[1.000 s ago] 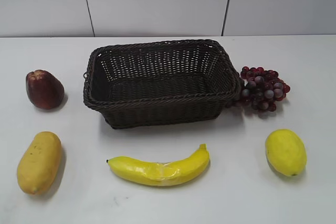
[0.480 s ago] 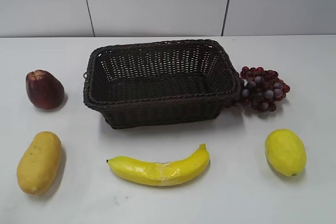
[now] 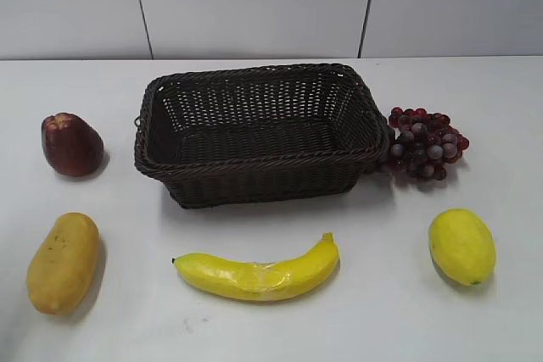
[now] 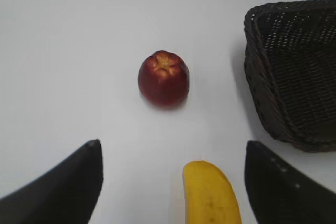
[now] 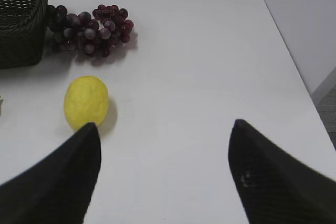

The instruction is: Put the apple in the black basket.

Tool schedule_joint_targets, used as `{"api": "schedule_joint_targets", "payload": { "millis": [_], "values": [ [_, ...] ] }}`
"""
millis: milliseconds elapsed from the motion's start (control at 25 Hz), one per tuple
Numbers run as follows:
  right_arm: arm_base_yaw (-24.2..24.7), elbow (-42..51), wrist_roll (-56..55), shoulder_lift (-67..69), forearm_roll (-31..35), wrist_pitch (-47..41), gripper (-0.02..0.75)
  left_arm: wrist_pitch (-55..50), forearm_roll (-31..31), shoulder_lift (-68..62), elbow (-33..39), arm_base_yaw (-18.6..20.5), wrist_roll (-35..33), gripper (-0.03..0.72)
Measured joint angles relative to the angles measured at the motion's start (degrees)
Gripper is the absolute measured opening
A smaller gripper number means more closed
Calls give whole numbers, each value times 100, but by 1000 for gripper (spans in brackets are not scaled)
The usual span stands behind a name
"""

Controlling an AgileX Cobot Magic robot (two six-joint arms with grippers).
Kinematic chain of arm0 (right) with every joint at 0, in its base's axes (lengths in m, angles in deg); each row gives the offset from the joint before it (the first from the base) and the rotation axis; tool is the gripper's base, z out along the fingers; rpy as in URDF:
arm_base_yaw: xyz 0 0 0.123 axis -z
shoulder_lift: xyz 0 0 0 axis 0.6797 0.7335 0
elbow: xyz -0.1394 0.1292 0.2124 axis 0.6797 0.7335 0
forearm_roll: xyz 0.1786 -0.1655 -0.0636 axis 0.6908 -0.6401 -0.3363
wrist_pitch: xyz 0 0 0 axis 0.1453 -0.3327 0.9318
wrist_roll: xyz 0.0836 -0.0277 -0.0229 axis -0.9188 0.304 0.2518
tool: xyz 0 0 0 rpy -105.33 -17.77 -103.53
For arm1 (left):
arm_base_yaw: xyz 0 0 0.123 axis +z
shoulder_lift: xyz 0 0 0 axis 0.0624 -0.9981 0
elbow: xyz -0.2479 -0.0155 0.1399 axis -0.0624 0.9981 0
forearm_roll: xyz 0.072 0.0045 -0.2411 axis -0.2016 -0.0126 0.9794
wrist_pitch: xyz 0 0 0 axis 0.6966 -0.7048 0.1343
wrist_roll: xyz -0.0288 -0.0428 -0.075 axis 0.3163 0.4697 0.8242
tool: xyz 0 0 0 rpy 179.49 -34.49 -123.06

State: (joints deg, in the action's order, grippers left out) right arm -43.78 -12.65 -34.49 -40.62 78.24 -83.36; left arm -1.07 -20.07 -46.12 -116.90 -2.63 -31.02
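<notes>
I count on the desk [image 3: 280, 328]: one apple [image 3: 71, 144] near left edge, one black basket [image 3: 259, 131] centre-back; my left tool [image 4: 173, 182] and right tool [image 5: 163, 166] both wide

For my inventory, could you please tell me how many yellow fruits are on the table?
3: a mango front left, a banana before the basket, and a lemon front right. None appears hidden.

You've got a dark maroon apple [image 3: 71, 144] with a paler orange dimple, a brown-black woven basket [image 3: 259, 133], purple-red grapes [image 3: 424, 144], and a yellow banana [image 3: 259, 273] on white table [image 3: 382, 311].
</notes>
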Motion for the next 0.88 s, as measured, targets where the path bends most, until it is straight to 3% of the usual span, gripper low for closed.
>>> {"api": "schedule_joint_targets", "payload": {
  "millis": [320, 520, 880],
  "values": [
    [0, 0, 0, 0, 0, 0, 571, -241, -544, -2081, -1192, -721, -219, 635],
    [0, 0, 0, 0, 0, 0, 571, -282, -680, -3027, -1537, -767, -219, 686],
    [0, 0, 0, 0, 0, 0, 571, -52, -906, -3988, -2130, -767, -202, 692]
  ]
}}
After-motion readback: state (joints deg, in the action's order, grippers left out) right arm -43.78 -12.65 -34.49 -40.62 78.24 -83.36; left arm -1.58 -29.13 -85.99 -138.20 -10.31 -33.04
